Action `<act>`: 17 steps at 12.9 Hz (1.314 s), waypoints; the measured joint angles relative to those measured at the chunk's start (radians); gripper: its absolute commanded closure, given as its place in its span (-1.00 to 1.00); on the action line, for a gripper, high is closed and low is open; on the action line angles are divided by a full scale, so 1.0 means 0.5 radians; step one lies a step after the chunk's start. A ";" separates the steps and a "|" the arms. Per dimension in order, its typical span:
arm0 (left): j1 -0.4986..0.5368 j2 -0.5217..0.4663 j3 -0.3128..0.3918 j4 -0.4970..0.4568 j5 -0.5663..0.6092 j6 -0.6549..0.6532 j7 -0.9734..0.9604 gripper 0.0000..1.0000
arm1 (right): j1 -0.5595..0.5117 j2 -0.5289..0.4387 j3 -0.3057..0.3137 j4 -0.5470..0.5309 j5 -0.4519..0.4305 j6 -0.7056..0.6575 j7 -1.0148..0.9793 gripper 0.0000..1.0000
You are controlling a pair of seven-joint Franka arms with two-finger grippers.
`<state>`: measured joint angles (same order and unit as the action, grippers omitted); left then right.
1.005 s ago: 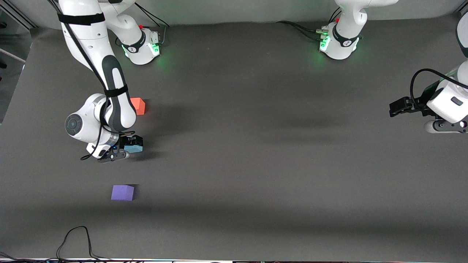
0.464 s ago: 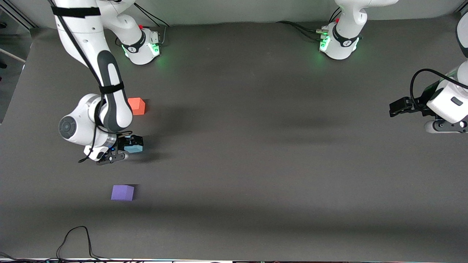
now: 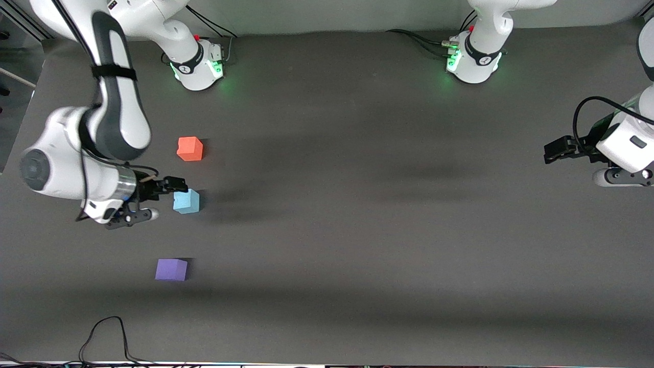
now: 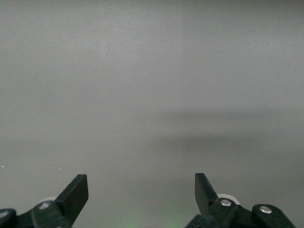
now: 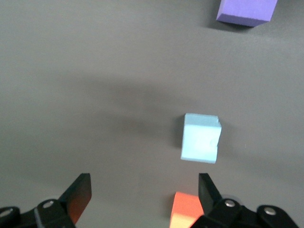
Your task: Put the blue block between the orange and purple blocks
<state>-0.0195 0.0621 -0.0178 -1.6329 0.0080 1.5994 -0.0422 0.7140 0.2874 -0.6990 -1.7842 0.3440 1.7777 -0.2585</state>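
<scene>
The blue block (image 3: 186, 201) rests on the table between the orange block (image 3: 190, 148) and the purple block (image 3: 171, 269). The orange one is farther from the front camera, the purple one nearer. My right gripper (image 3: 162, 197) is open and empty, up in the air just beside the blue block, toward the right arm's end of the table. In the right wrist view the blue block (image 5: 201, 138), the purple block (image 5: 247, 11) and the orange block (image 5: 187, 210) all show, with my right gripper (image 5: 143, 194) open. My left gripper (image 3: 554, 151) waits open at the left arm's end; the left wrist view (image 4: 141, 192) shows only bare table.
The grey table mat (image 3: 357, 204) covers the whole work area. A black cable (image 3: 104, 335) lies at the table's front edge. The two arm bases (image 3: 196, 64) stand along the table's back edge.
My right gripper let go of the blue block, lifted and drew away toward the right arm's end of the table. The block stays where it was set down. The left arm has not moved.
</scene>
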 measured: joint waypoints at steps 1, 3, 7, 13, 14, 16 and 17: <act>0.000 0.000 0.000 0.000 0.000 0.000 0.000 -1.00 | 0.007 -0.017 0.000 0.134 -0.034 -0.138 0.045 -1.00; 0.000 0.000 0.000 0.000 0.000 0.000 0.000 -1.00 | 0.045 -0.065 0.000 0.300 -0.078 -0.281 0.101 -1.00; 0.000 0.001 0.000 0.000 0.000 0.001 0.000 -1.00 | 0.117 -0.219 0.001 0.336 -0.224 -0.350 0.227 -1.00; 0.000 0.001 0.000 0.000 0.000 0.001 0.000 -1.00 | -0.551 -0.396 0.773 0.292 -0.491 -0.378 0.399 -1.00; 0.000 0.001 0.000 0.000 0.000 0.001 0.000 -1.00 | -0.779 -0.457 1.017 0.258 -0.536 -0.380 0.431 -1.00; 0.000 0.001 0.000 0.000 0.000 0.001 0.000 -1.00 | -1.051 -0.574 1.263 0.177 -0.560 -0.386 0.448 -1.00; 0.000 0.001 0.000 0.000 0.000 0.001 0.000 -1.00 | -1.090 -0.631 1.282 0.129 -0.561 -0.386 0.448 -1.00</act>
<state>-0.0195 0.0627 -0.0177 -1.6331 0.0080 1.5999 -0.0422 0.1692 -0.0282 -0.0581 -1.7198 0.0636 1.5844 -0.0346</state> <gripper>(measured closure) 0.000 0.000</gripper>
